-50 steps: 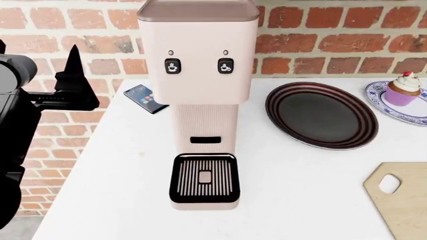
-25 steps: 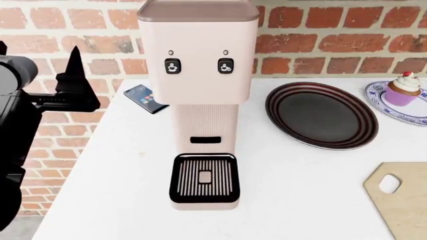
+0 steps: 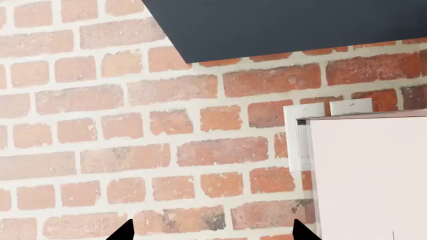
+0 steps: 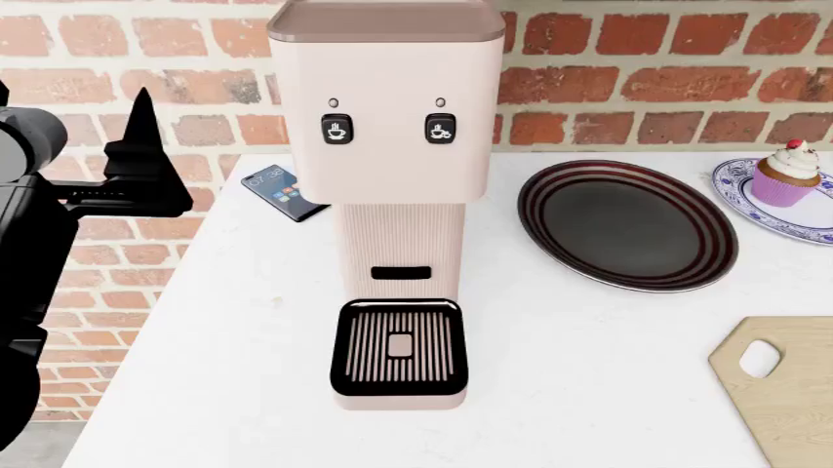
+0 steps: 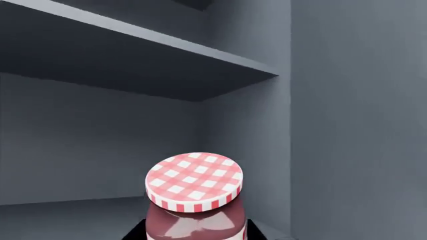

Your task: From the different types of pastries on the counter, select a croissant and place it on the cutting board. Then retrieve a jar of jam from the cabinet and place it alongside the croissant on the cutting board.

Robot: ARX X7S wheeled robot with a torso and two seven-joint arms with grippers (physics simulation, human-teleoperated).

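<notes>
Matte black left arm, pointed fingertips

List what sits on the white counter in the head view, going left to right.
Smartphone → coffee machine → dark striped plate → cutting board and, farther back, the cupcake on its blue-patterned plate.

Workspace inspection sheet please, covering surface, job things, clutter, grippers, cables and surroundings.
Surface: white counter, bare in front.
Job's things: cutting board at the counter's front right, nothing on its visible part; cupcake on a patterned plate; jam jar with checked lid in the right gripper; croissant not seen.
Clutter: coffee machine, phone, dark plate.
Grippers: left gripper open, facing the brick wall; right gripper holding the jar.
Cables: nothing seen.
Surroundings: brick wall, dark cabinet interior.
</notes>
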